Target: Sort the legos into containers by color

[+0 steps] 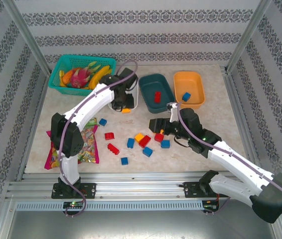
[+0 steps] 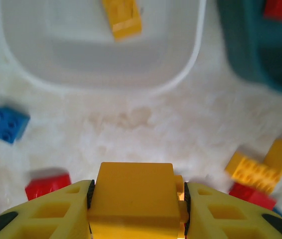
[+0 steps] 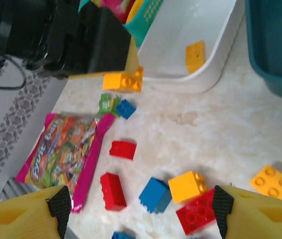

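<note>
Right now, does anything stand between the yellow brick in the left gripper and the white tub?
Nothing visible does: only bare table lies between the held yellow brick and the white tub's near rim.

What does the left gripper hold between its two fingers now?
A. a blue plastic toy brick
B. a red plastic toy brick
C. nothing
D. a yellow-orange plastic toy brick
D: in the left wrist view a yellow-orange plastic toy brick sits clamped between the yellow fingers of the left gripper, near the white plastic tub.
</note>
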